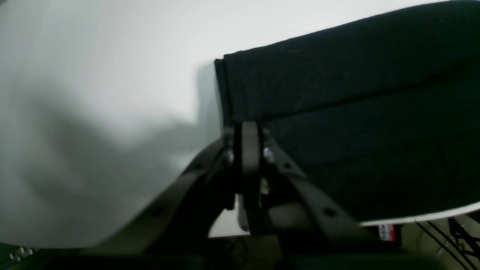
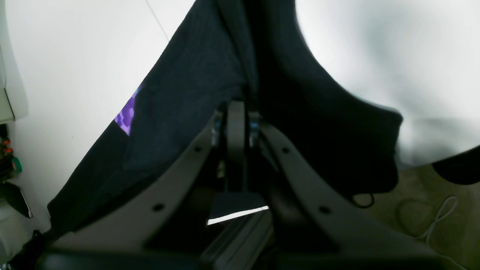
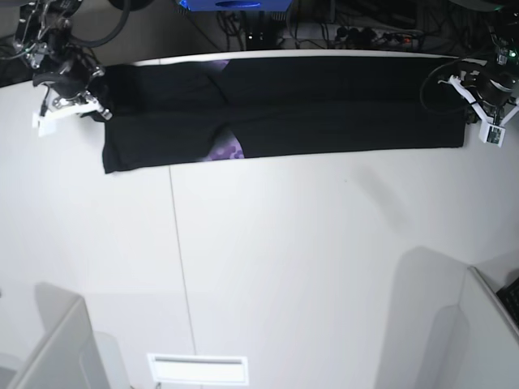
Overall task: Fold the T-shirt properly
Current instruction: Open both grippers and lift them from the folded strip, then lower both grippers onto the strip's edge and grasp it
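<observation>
The left tool (image 3: pixel 477 109), at the base view's upper right, and the right tool (image 3: pixel 96 109), at its upper left, each pinch an end of the T-shirt (image 3: pixel 324 113). It lies between them as a long black band across the top of the white worktop (image 3: pixel 308 267), long axis left to right. A purple patch (image 3: pixel 225 151) shows at its lower edge.

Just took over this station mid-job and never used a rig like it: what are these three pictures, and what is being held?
It is a two-armed robot at a white table. The base view looks down from above; the other two views come from cameras on each wrist. A black T-shirt, folded into a long band, lies along the far edge. The left end effector is shut on one end, and the right end effector on the other. A bit of purple print shows.
</observation>
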You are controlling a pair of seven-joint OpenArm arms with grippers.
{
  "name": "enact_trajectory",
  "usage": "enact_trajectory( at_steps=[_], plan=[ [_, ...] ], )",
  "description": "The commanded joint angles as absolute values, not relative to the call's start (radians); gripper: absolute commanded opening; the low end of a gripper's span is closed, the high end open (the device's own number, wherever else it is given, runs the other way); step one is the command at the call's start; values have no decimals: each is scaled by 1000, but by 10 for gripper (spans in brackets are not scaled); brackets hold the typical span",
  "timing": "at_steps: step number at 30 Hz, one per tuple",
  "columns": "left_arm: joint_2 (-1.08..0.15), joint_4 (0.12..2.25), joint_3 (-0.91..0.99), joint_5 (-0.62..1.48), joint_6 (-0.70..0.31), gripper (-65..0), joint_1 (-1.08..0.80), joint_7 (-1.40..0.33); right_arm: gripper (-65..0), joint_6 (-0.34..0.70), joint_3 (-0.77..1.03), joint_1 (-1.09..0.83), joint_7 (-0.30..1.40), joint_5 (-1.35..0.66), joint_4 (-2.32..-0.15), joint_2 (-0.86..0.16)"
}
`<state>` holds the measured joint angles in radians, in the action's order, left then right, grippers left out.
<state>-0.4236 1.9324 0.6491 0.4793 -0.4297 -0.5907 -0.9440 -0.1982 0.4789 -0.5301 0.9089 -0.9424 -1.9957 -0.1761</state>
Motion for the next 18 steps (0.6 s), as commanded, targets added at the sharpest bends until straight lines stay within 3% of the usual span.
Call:
enact_trajectory(
  at_steps=[1, 4, 7, 12, 15, 16, 18],
  plan=[
    [-440, 1943, 662, 479, -427, -490, -593, -931, -555, -191, 490, -532, 897, -957, -2011, -186],
    [-437, 1945, 694, 479, -427, -351, -591, -931, -477, -193, 492, -533, 892, -955, -2011, -186],
    [-427, 1946, 768, 487, -427, -267, -587, -931, -462, -193, 493, -533, 889, -955, -2011, -186],
    [-389, 1949, 866, 490, -427, -265, -582, -928, -462, -188, 483, -547, 816, -955, -2014, -196],
    [-340, 1945, 868, 490, -427, -355, -552, -929, -470, -168, 466, -535, 776, -955, -2014, -194],
    [-312, 1940, 868, 486, -427, -428, -533, -929, -492, -139, 447, -524, 769, -955, -2012, -199],
    [-260, 1923, 868, 481, -427, -637, -501, -929, -588, -31, 409, -506, 769, -954, -2009, -226]
  ],
)
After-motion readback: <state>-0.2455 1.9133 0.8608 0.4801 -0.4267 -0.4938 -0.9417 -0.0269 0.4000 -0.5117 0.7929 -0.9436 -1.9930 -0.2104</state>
